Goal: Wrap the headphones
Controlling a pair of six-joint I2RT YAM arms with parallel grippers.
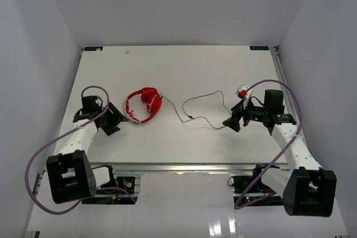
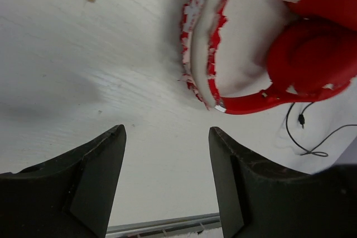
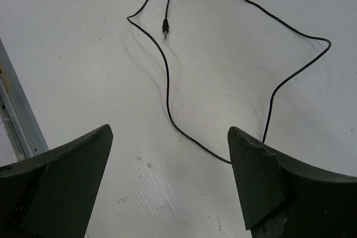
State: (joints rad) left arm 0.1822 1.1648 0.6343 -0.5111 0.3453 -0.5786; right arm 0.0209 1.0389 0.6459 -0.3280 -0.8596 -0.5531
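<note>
- Filling most of the overhead view, the flat white table [image 1: 184, 71] is boxed in by plain pale walls [image 1: 167, 4] on its left, far and right sides. A metal rail runs along its near edge.
- The broadest bare stretch of the table is the far half. There is also open surface between the two arms near the front edge.
- The left gripper [image 2: 167, 132] sits low at the left of the table. Its black fingers are spread with nothing between them, just short of the headband's curve.
- The right gripper [image 3: 169, 131] sits at the right, aimed toward the centre. Its fingers are spread wide and pinch nothing.
- The small red over-ear headphones with white trim [image 1: 144, 104] lie flat, left of centre, well clear of every edge.
- Their long axis runs diagonally from near-left to far-right. The headband bows toward the left gripper, and the round earcups face right and away.
- The thin black cord [image 3: 167, 82] leaves the earcup side and runs rightward in loose loops. One bend lies just beside a finger of the right gripper.
- The cord's small metal plug [image 3: 165, 26] lies free inside a loop, its tip pointing toward the right gripper.
</note>
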